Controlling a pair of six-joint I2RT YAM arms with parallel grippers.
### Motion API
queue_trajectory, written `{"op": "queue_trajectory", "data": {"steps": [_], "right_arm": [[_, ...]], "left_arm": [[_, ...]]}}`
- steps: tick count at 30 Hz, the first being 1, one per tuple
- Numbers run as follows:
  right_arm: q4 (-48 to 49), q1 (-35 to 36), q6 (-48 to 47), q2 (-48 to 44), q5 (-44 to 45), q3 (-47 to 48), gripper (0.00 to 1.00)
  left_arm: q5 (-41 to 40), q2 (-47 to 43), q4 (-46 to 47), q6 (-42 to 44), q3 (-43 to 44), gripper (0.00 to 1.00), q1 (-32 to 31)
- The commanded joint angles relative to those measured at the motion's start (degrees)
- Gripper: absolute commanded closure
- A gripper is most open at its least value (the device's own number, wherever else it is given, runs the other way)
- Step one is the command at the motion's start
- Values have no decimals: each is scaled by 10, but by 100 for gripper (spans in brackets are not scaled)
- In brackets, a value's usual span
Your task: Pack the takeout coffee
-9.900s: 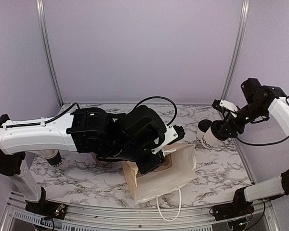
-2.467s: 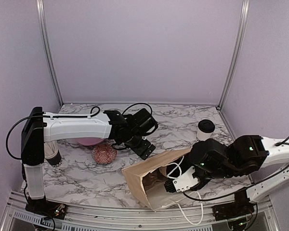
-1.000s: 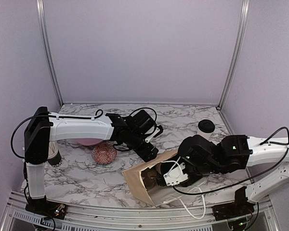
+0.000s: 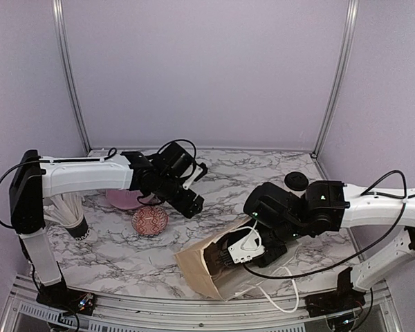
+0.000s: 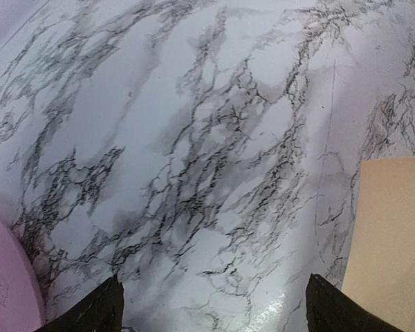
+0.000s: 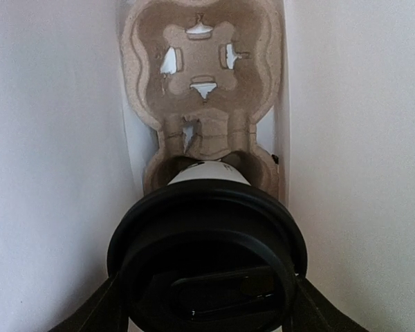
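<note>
The right hand [image 6: 206, 296] reaches into the mouth of the paper bag [image 4: 196, 268]. Its two fingers are closed on a coffee cup [image 6: 206, 228], one on either side of the black lid. The cup's base meets the near well of a brown pulp tray [image 6: 200, 83] lying inside the bag. The bag lies on its side at the lower centre of the desk [image 4: 263, 166]. A second cup [image 4: 295, 182] stands right of centre in the overhead view. The left hand [image 5: 218, 308], left of centre, hangs wide open over bare marble, holding nothing.
</note>
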Motion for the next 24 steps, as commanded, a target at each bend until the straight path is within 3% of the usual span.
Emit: {"op": "queue_trajectory", "data": {"steps": [1,13,24], "right_arm": [[-71,-18,16,35,-82,54,69],[-215,-95,-1,164,-219,180,71],[-234,-118,5,233,-221,181,73]], "left_arm": [[-27,-82,-5,0,-26,8,23],[-32,-138,-8,-16,-74,7,35],[-40,-152,-11,-16,-79,7,36]]}}
